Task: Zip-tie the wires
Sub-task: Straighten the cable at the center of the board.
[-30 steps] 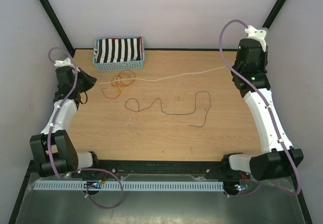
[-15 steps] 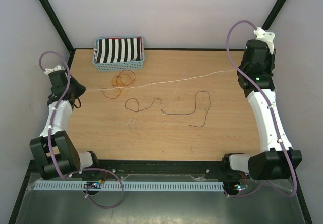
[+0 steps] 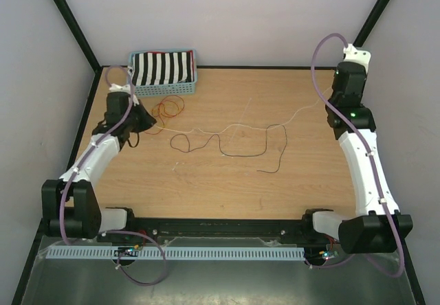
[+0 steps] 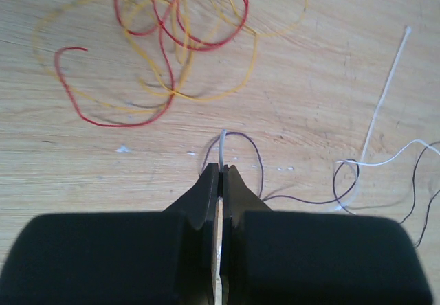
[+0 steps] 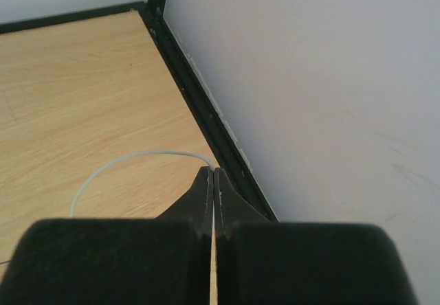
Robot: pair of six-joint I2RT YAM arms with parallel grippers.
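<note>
Strand vanishes inside closed left end effector.

I could read nothing. No text, label, brand, number or sign was legible in any of my three views.
</note>
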